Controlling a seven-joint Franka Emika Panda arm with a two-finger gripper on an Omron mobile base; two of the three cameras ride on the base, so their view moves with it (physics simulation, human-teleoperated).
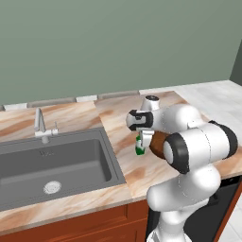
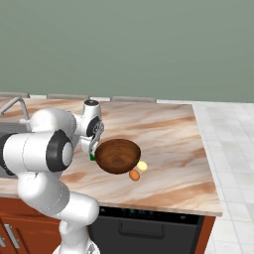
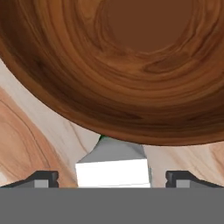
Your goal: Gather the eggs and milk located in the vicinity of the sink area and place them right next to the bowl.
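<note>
The gripper point(image 3: 112, 177) hangs low over the marbled countertop point(image 2: 168, 134), just at the near rim of the wooden bowl point(image 2: 118, 155). In the hand view its two dark fingertips point(image 3: 43, 178) stand wide apart at either side, and the milk carton point(image 3: 113, 168) sits between them with clear space on both sides, so the fingers are spread and not pressing on it. The carton stands upright, its long axis running up toward the hand; the camera looks down on its grey sloped top and a white face below it, with a sliver of green showing at the ridge where it meets the bowl. No writing or label can be read on it.

Straight ahead of the fingers, the bowl's rim curves across, and its reddish-brown inside lies beyond that. The carton appears to be right up against the bowl's wall, though whether they touch cannot be told.

From the left base view, the carton's green band point(image 1: 140, 150) peeks out directly beneath the hand, with the bowl mostly hidden behind the arm. From the right base view, an orange egg point(image 2: 134, 174) lies on the counter on the far side of the bowl from the hand, just beside the bowl's base, with a pale yellowish rounded thing point(image 2: 142, 165) next to it. The dark grey sink point(image 1: 52, 163) with its slim silver tap point(image 1: 41, 124) lies well away from the hand, on its other side.
</note>
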